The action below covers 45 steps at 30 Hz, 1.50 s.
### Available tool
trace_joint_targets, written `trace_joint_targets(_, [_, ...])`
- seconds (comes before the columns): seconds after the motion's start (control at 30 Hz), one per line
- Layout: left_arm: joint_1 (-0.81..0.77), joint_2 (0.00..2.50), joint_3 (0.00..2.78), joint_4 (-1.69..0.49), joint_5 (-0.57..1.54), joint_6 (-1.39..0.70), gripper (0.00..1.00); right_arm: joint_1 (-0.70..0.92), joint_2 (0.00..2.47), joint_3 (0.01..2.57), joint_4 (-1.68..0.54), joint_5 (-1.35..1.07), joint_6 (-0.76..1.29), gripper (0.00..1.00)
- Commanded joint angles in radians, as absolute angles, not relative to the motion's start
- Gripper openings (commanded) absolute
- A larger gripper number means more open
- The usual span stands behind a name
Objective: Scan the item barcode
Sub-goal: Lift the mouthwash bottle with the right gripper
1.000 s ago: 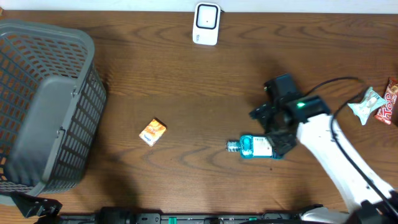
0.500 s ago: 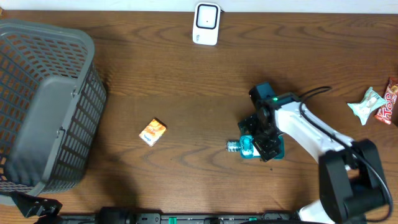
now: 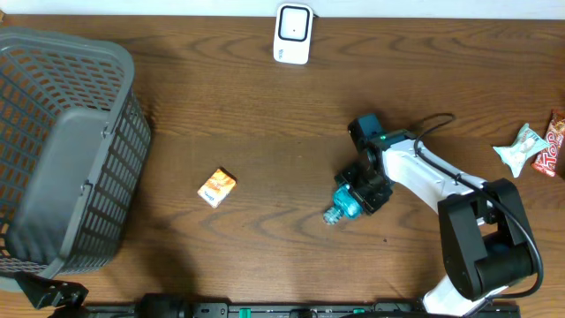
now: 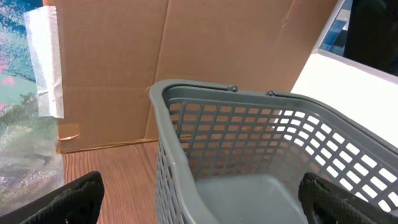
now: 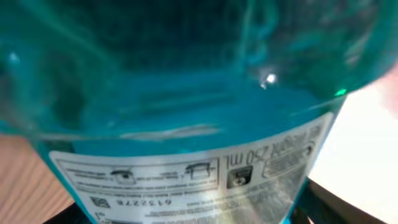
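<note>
Our right hand (image 3: 362, 191) is clenched around the teal bottle (image 3: 342, 206), just right of the middle of the surface (image 3: 265, 132) (its label fills the wrist view). Our left hand (image 4: 200, 198) gapes wide, holding nothing, facing the basket (image 4: 261, 134).
</note>
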<state>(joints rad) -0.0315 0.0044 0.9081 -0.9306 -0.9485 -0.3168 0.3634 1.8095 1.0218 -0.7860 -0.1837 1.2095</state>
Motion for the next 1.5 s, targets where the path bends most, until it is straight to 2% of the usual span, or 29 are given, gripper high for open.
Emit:
trace_joint_targets(0.0, [-0.027,0.003,0.902,-0.927,-0.962,-0.312,1.0,0.368,1.857,1.001,-0.657,-0.178,0.915,0.63])
trace_joint_targets(0.07, [-0.027,0.003,0.902,-0.926,-0.962,-0.312,1.0,0.369,1.857,1.001,-0.588,-0.231,0.781,0.64])
trace_joint_targets(0.2, [-0.027,0.003,0.902,-0.927,-0.962,-0.312,1.0,0.383,1.857,1.001,-0.515,-0.298,0.517,0.75])
trace_joint_targets(0.27, [-0.027,0.003,0.902,-0.927,-0.962,-0.312,1.0,0.387,1.857,1.001,-0.516,-0.293,0.458,0.79])
trace_joint_targets(0.3, [-0.027,0.003,0.902,-0.927,-0.962,-0.312,1.0,0.388,1.857,1.001,-0.516,-0.292,0.426,0.86])
trace_joint_targets(0.4, [-0.027,0.003,0.902,-0.926,-0.962,-0.312,1.0,0.388,1.857,1.001,-0.517,-0.26,0.403,0.87])
trace_joint_targets(0.5, [-0.027,0.003,0.902,-0.926,-0.962,-0.312,1.0,0.388,1.857,1.007,-0.525,-0.237,0.402,0.99])
trace_joint_targets(0.7, [-0.027,0.003,0.902,-0.926,-0.962,-0.312,1.0,0.389,1.857,1.111,-0.631,-0.213,0.404,0.99])
trace_joint_targets(0.93, [-0.027,0.003,0.902,-0.926,-0.962,-0.312,1.0,0.474,1.857,1.341,-0.928,0.228,0.598,0.99])
trace_joint_targets(1.13, [-0.027,0.003,0.902,-0.925,-0.962,-0.312,1.0,0.569,1.874,1.37,-0.91,0.315,0.693,0.99])
trace_joint_targets(1.47, [-0.027,0.003,0.902,-0.918,-0.962,-0.312,1.0,0.58,2.067,1.37,-0.909,0.421,0.702,0.99])
